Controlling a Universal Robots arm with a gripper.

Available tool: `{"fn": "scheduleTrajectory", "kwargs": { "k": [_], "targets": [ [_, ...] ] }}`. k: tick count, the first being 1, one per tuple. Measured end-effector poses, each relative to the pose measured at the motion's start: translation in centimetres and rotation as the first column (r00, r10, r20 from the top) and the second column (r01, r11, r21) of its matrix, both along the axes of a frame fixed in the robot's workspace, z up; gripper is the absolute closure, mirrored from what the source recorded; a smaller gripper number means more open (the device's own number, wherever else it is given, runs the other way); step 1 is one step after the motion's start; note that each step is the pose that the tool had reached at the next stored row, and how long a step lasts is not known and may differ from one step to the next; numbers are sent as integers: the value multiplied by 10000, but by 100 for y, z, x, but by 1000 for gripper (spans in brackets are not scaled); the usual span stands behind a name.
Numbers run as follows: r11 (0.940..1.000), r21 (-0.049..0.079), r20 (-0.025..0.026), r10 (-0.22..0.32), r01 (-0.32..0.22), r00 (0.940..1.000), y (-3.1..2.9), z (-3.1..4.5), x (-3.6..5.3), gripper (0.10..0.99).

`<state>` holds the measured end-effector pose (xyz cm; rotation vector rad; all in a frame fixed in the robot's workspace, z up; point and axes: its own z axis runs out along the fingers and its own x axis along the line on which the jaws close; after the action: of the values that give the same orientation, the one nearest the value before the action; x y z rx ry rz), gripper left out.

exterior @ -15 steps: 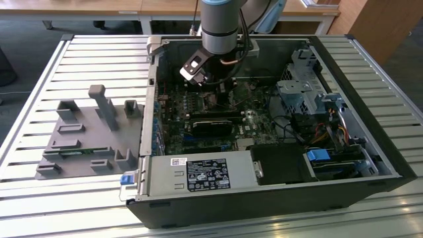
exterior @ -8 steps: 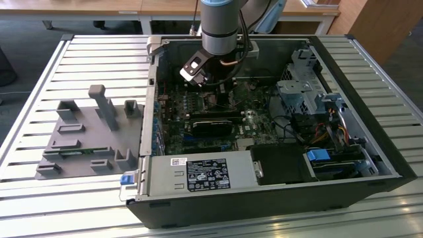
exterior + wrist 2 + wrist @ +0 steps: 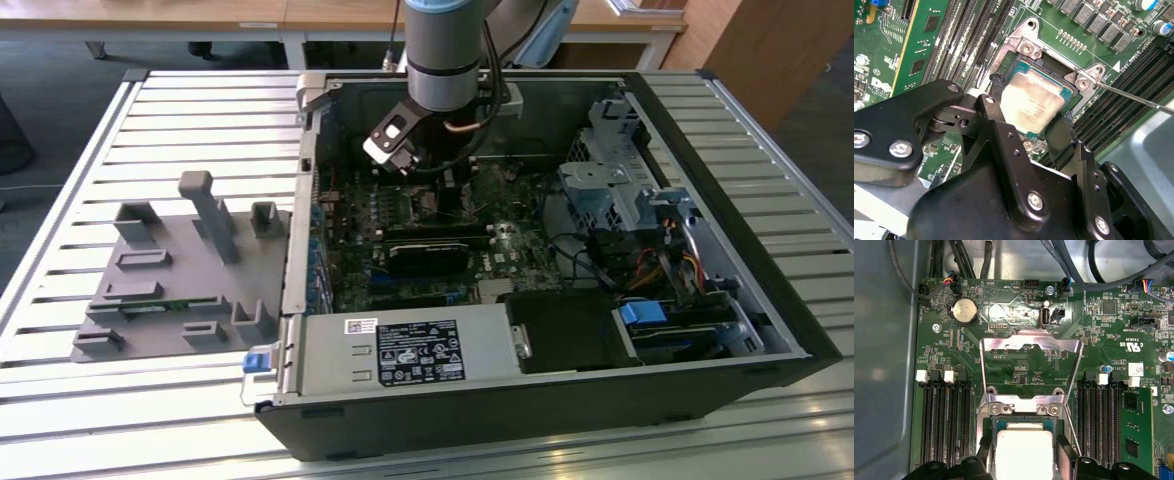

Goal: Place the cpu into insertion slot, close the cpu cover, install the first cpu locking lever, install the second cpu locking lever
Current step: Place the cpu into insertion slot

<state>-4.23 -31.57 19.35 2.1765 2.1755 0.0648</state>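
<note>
**The cpu (image 3: 1024, 452) held over the insertion slot (image 3: 1040, 70)**

We noted the pincer (image 3: 1029, 109) pinching the cpu by two opposite edges, the slot directly beneath, rim square with the chip. The cpu cover (image 3: 1029, 346) stood swung back, clear.

The exterior view looks steeply down from well back onto the open computer case (image 3: 534, 410) on the slatted table (image 3: 147, 110). Both wrist views sit close above the motherboard (image 3: 1019, 365), looking past the tool (image 3: 1024, 447), and share the cpu (image 3: 1029, 102).
</note>
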Motion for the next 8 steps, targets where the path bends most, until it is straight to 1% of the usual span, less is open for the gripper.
{"fn": "scheduleTrajectory", "kwargs": {
  "k": [1,8],
  "targets": [
    [10000,0,0,0,0,10000,0,0,0,471],
    [10000,33,0,-2,2,10000,5,-2,0,471]
  ]
}}
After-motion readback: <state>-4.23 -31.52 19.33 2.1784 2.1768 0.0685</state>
